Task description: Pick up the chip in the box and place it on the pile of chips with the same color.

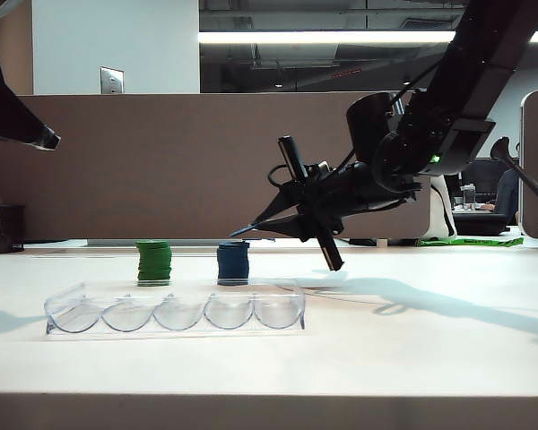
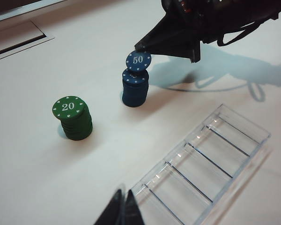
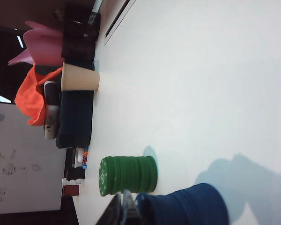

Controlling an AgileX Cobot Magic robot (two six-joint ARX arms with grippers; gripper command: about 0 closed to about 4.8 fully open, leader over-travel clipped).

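Right claw [image 2: 139, 47], fingers pinched together on the edge of the chip [image 2: 138, 60], holds it just above the pile of chips [image 2: 135, 89]. The chip is tilted, its "50" face turned up toward the left wrist camera, one edge low over the pile's top; whether it touches the pile cannot be told. Left claw [image 2: 121, 206] hangs with its tips drawn together and nothing between them, over the near end of the box [image 2: 234, 154]. The box lies with its long axis across the white table [image 1: 412, 358], its five slots side by side. A green stack [image 2: 73, 118] marked "20" stands beside the pile, apart from it. A brown partition [image 1: 161, 161] closes the room behind the table.
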